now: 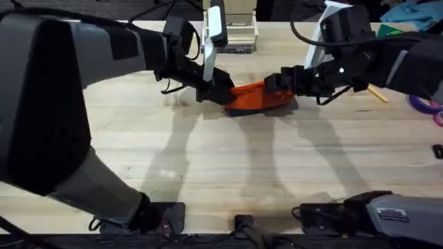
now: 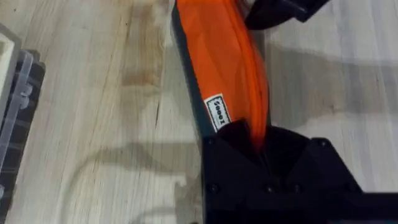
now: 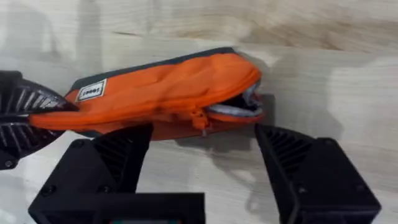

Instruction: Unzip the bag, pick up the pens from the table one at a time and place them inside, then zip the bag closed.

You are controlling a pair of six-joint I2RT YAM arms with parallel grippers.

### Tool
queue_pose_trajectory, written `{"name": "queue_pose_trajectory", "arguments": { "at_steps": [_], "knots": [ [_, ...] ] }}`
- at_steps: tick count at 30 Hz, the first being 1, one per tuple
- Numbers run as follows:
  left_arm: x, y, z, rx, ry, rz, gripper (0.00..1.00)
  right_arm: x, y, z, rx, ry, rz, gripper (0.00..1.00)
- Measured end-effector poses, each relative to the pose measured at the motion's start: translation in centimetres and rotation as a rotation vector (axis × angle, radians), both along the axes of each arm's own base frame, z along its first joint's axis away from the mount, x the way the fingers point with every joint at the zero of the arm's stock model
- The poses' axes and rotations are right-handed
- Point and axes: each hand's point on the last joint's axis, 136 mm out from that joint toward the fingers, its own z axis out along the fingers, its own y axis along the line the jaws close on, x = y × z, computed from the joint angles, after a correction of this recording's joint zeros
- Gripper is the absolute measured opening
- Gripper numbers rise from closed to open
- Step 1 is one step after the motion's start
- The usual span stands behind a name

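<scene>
At table centre: you have both grippers meeting at the bag from opposite ends.
Left gripper [image 1: 220, 88]: clamped on the bag's left end; in your left wrist view its black fingers [image 2: 236, 146] pinch the orange fabric, just past the small white label [image 2: 218, 112].
Right gripper [image 1: 277, 81]: at the bag's right end; in your right wrist view its fingers [image 3: 118, 152] stand spread with a wide gap between them, straddling the bag near the zipper pull [image 3: 200, 119], gripping nothing.
Bag [image 1: 256, 97]: lying on the table between the two grippers, orange side up, dark edge along one long side.
Zipper: partly undone at the end nearer your right gripper; a small mouth [image 3: 239, 107] gapes there showing grey lining, and the rest of the seam looks shut.
Pen [image 1: 377, 94]: one yellow stick lying on the table to the right of the bag, beyond the right arm, well apart from the bag.
Purple ring [image 1: 423, 104]: at the table's right edge, near the yellow pen.
Table [image 1: 228, 166]: pale planks, arm shadows falling across the near half.
Far edge: a pale boxy item [image 1: 239, 28] sits behind the bag.
</scene>
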Motion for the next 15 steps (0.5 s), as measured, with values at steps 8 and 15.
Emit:
{"name": "queue_pose_trajectory", "arguments": {
  "at_steps": [8,15],
  "knots": [
    [0.04,-0.01,0.01,0.0,-0.002,0.0,0.045,0.95,-0.26,0.42,-0.01,-0.041,-0.023,0.856],
    [0.05,-0.01,0.01,0.0,-0.003,0.0,0.045,1.08,-0.56,0.43,-0.022,-0.046,-0.038,0.571]
  ]
}}
